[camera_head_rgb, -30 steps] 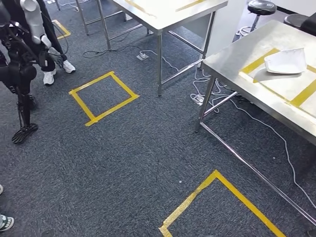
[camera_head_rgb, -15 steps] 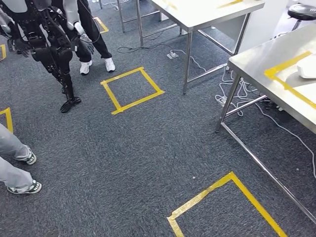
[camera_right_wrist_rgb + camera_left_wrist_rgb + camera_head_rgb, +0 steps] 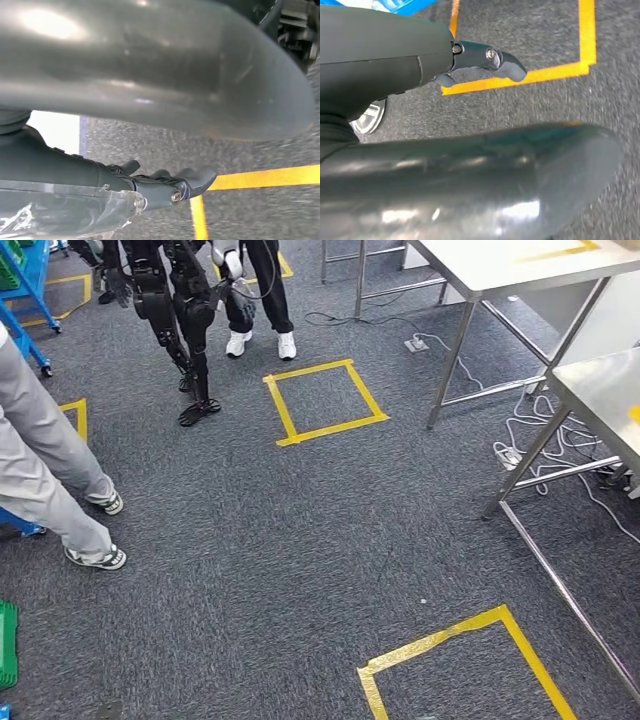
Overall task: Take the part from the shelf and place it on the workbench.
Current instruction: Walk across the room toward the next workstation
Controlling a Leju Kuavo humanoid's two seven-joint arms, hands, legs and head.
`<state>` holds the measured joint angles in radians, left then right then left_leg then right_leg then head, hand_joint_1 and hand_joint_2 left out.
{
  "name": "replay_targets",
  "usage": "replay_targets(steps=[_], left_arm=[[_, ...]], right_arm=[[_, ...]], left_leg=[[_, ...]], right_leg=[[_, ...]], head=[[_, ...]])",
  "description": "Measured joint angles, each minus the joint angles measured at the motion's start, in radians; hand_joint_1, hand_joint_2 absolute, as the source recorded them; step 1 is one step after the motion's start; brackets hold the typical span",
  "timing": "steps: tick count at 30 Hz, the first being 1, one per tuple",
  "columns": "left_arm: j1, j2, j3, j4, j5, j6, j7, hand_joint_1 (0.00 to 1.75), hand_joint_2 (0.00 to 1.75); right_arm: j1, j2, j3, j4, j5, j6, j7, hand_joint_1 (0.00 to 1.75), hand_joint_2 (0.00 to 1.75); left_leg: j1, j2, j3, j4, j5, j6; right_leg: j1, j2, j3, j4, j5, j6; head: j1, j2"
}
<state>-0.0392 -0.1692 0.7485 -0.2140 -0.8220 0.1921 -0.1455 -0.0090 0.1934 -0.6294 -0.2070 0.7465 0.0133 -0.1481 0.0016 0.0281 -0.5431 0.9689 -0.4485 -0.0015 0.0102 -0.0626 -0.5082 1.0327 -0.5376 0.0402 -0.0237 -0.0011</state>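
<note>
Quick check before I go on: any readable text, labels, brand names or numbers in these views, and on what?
None readable.
Yellow tape squares on the grey carpet: plain outlines, no lettering.
Steel workbench: no label visible.
Blue shelf frame: no marking legible.
Left hand and right hand: bare dark casing and screws, no print.

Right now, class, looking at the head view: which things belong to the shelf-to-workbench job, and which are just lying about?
Belong to the job: blue shelf; steel workbench.
Just lying about: other robot; person's legs; power strip; green crate; taped floor square.
</note>
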Motion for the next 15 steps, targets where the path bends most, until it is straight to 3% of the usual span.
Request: replay_targets(steps=[1,3,4,6,7,9,11,13,15], left_arm=[[0.000,0.000,0.000,0.000,-0.001,0.000,0.000,0.00,0.00],[0.000,0.001,0.000,0.000,-0.002,0.000,0.000,0.00,0.00],[-0.001,0.001,0.000,0.000,-0.003,0.000,-0.001,0.00,0.00],[-0.002,0.001,-0.003,0.000,-0.004,0.000,-0.002,0.00,0.00],[-0.002,0.000,-0.004,0.000,-0.005,0.000,-0.003,0.00,0.00],[-0.002,0.000,-0.006,0.000,-0.006,0.000,-0.006,0.00,0.00],[-0.003,0.000,-0.007,0.000,-0.007,0.000,-0.009,0.00,0.00],[-0.002,0.001,-0.007,0.000,-0.008,0.000,-0.012,0.00,0.00],[0.001,0.002,-0.007,0.000,-0.011,0.000,-0.014,0.00,0.00]], right_arm=[[0.000,0.000,0.000,0.000,0.000,0.001,-0.001,0.00,0.00],[0.001,0.000,0.000,0.000,-0.001,0.001,-0.001,0.00,0.00],[0.002,-0.001,0.000,0.000,-0.001,0.001,-0.001,0.00,0.00],[0.007,-0.002,0.000,0.000,-0.001,0.001,-0.001,0.00,0.00],[0.010,-0.002,0.000,0.000,-0.002,0.002,-0.002,0.00,0.00],[0.012,-0.004,-0.001,0.000,-0.003,0.002,-0.002,0.00,0.00],[0.011,-0.005,-0.005,0.000,-0.005,0.002,-0.004,0.00,0.00],[0.010,-0.006,-0.009,0.000,-0.008,0.003,-0.005,0.00,0.00],[0.010,-0.007,-0.012,0.000,-0.009,0.004,-0.005,0.00,0.00]], left_leg=[[0.000,-0.004,0.000,0.000,0.000,0.002],[0.000,-0.007,0.000,0.000,0.001,0.004],[0.000,-0.012,-0.001,0.000,0.001,0.005],[-0.001,-0.051,0.001,0.000,0.002,0.007],[-0.002,-0.076,0.004,0.000,0.002,0.008],[-0.003,-0.111,0.006,0.003,0.001,0.004],[-0.003,-0.133,0.000,0.007,0.001,-0.007],[0.000,-0.152,-0.009,0.007,0.004,-0.019],[0.000,-0.131,-0.023,0.029,-0.010,-0.029]], right_leg=[[-0.001,0.023,-0.008,0.021,-0.011,0.001],[-0.002,0.034,-0.018,0.043,-0.022,0.001],[-0.002,0.040,-0.036,0.079,-0.038,0.001],[-0.003,0.056,-0.091,0.163,-0.038,0.000],[-0.004,0.067,-0.100,0.164,-0.016,-0.001],[-0.012,0.111,-0.057,0.046,0.050,-0.001],[-0.017,0.144,-0.025,-0.025,0.065,-0.002],[-0.015,0.132,-0.022,-0.029,0.062,-0.009],[-0.016,0.109,-0.017,-0.035,0.063,-0.020]], head=[[0.003,0.000],[0.004,0.000],[0.004,0.000],[0.006,0.000],[0.007,0.000],[0.009,0.000],[0.009,0.000],[0.008,0.000],[0.005,0.000]])
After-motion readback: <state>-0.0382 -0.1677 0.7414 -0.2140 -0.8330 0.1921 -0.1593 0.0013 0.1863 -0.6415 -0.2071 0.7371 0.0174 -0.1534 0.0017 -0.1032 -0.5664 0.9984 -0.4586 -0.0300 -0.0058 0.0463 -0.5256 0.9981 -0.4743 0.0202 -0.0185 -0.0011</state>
